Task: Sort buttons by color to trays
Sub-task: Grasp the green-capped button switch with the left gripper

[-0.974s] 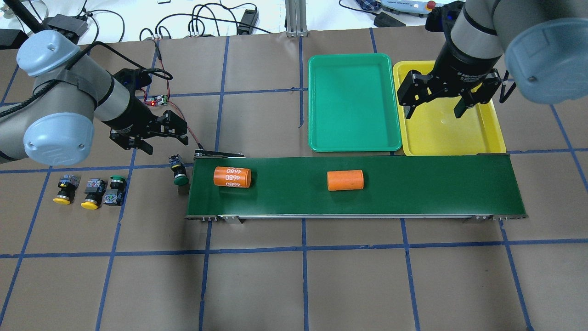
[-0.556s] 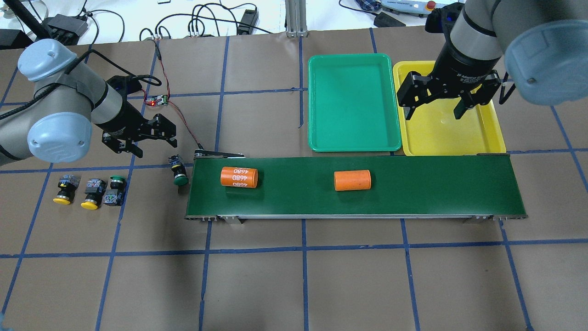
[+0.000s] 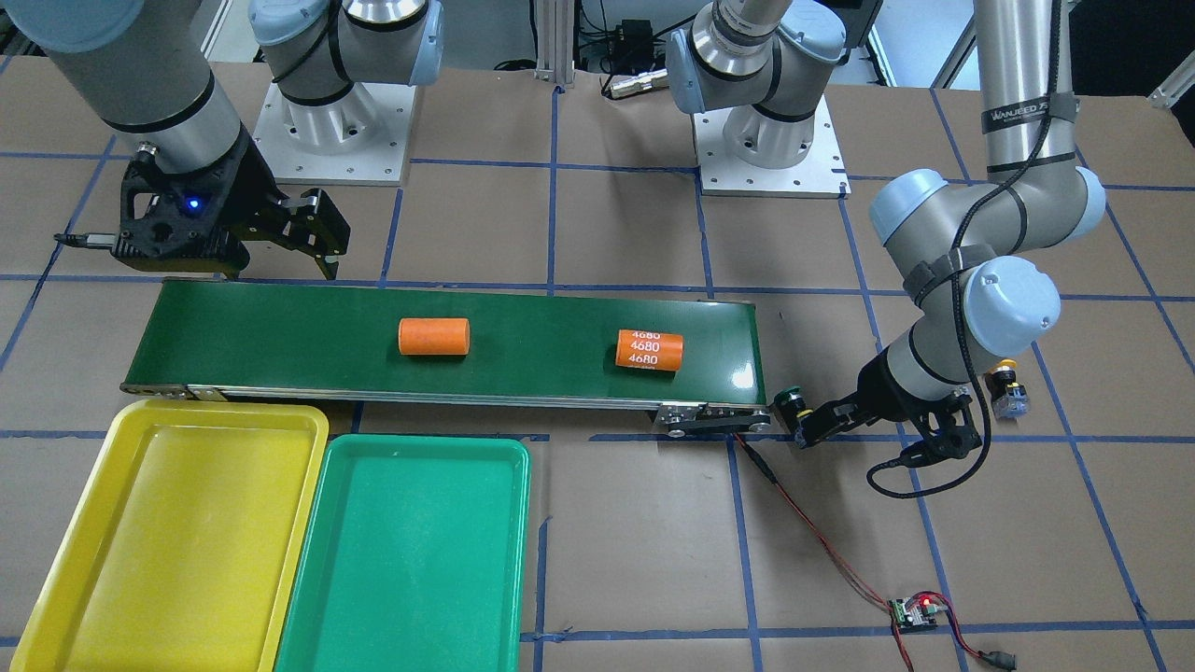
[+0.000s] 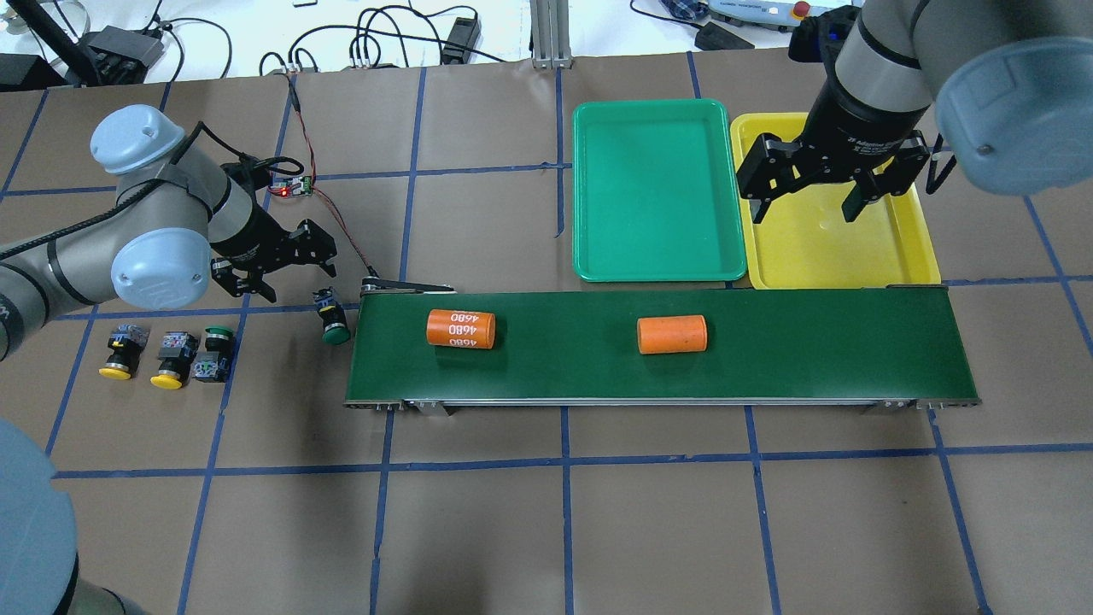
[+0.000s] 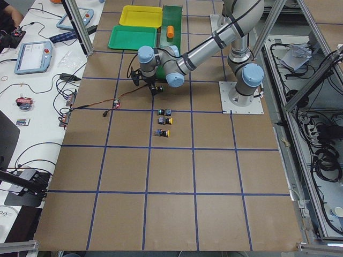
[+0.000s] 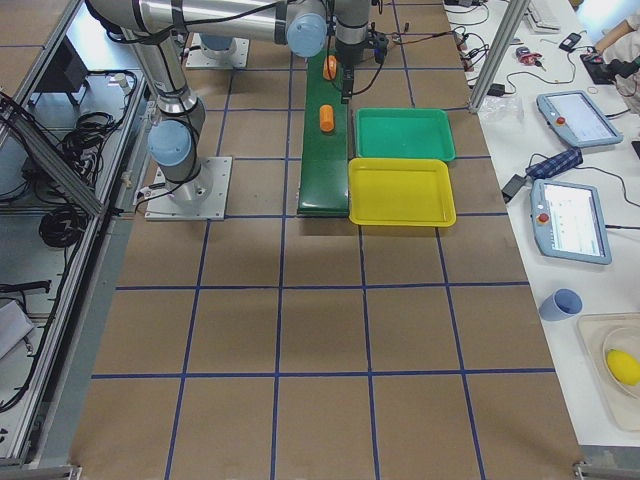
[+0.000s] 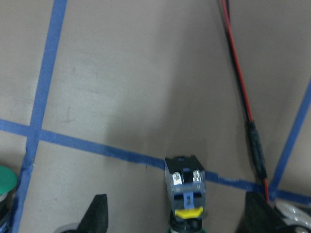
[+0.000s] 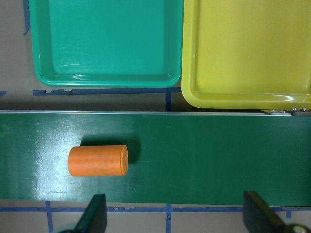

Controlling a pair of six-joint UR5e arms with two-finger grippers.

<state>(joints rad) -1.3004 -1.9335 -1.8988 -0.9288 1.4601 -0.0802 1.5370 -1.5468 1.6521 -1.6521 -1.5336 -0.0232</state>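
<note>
Four buttons (image 4: 168, 357) lie on the table and none in a tray, so I judge the sorting not yet begun: the green tray (image 4: 657, 196) and the yellow tray (image 4: 820, 256), upper right in the overhead view, hold nothing. Three buttons sit in a row at the far left, two yellow-capped and one green. The lone green button (image 4: 333, 318) lies just off the left end of the conveyor belt (image 4: 811, 342). The left gripper (image 4: 297, 280) hangs just beside it, jaws spread. The right gripper (image 4: 807, 209) hovers over the conveyor belt, jaws spread, empty.
</note>
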